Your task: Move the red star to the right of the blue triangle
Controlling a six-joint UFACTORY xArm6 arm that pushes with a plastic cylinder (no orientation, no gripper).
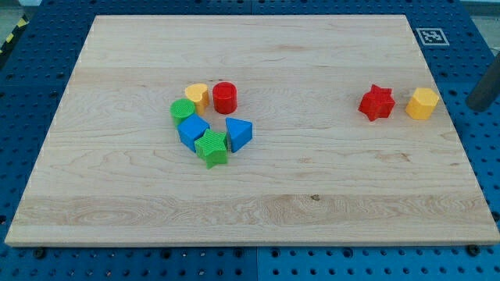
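Red star (376,102) out on the right side of the desk (258,203), just left of the yellow hexagon (422,103), barely apart from it. Well away to the left, blue triangle (239,133) in a tight cluster: green star (212,148), blue block (192,130), green cylinder (183,109), yellow heart (196,94), red cylinder (225,97). Tool just a bare rod, nothing grasped; my tip (475,104) off the desk's right edge, right of the hexagon.

My tip (476,106) is hovering at the view's right edge, just beside the yellow hexagon (422,103), which is sitting next to the red star (376,102), well apart from the blue triangle (239,133) on the board (312,195).
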